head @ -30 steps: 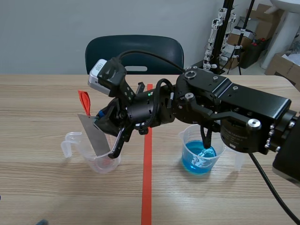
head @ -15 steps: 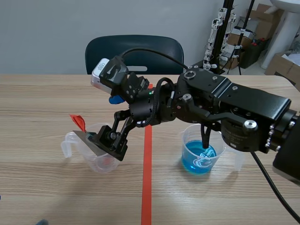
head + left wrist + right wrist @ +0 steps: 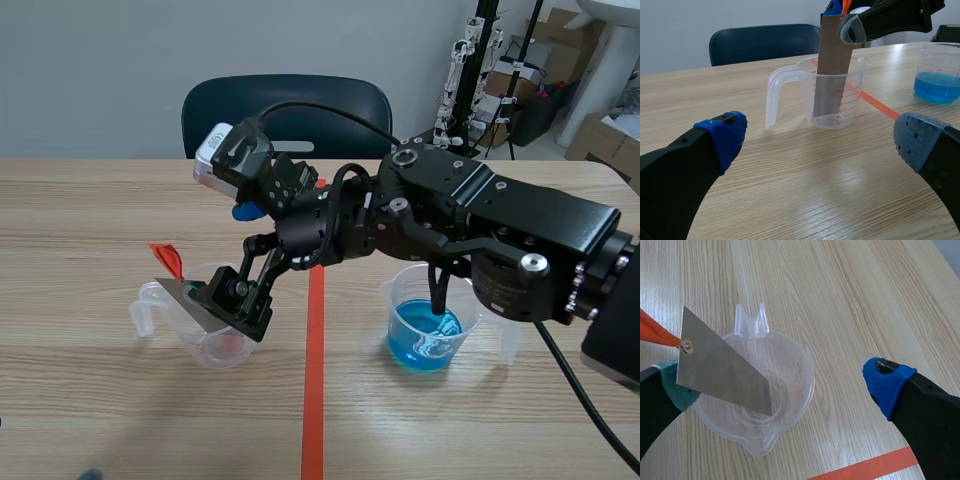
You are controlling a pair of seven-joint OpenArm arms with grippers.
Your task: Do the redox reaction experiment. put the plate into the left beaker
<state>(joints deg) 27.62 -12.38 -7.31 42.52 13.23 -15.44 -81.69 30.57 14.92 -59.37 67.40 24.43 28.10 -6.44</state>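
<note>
A grey metal plate [image 3: 722,370] with an orange-red tag [image 3: 655,330] leans inside the clear left beaker [image 3: 800,370], its lower end on the beaker's bottom. My right gripper [image 3: 782,385] hangs over the beaker, open. One grey-green pad [image 3: 680,387] touches the plate's upper end; the blue pad [image 3: 885,380] stands far off it. In the scene view the right gripper [image 3: 228,258] comes across the red line to the plate [image 3: 188,295] and beaker [image 3: 215,345]. My left gripper [image 3: 820,140] is open and low over the table, short of the beaker [image 3: 776,95] and plate [image 3: 832,60].
A second beaker [image 3: 428,325] with blue liquid stands right of the red tape line [image 3: 313,400], under the right arm; it also shows in the left wrist view [image 3: 940,75]. A dark chair [image 3: 285,110] stands behind the table.
The right gripper let go of the plate and spread wide a second ago. The plate tipped from upright to a lean in the beaker. Nothing has moved in the last half second.
</note>
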